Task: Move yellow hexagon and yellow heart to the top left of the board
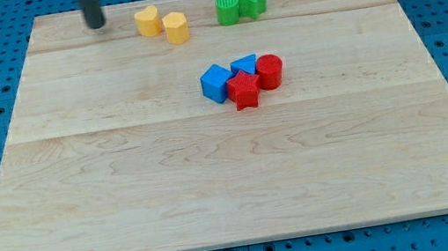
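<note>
A yellow heart [147,20] and a yellow hexagon [176,27] stand side by side near the board's top edge, left of centre, touching or nearly so. My tip [95,24] rests on the board near the top left, a short way to the view's left of the yellow heart, with a clear gap between them.
Two green blocks [227,8] [253,1] sit together at the top, right of the yellow pair. A cluster sits mid-board: a blue cube [216,83], a blue triangle [244,64], a red star [244,91] and a red cylinder [269,71]. The wooden board [216,189] lies on a blue pegboard.
</note>
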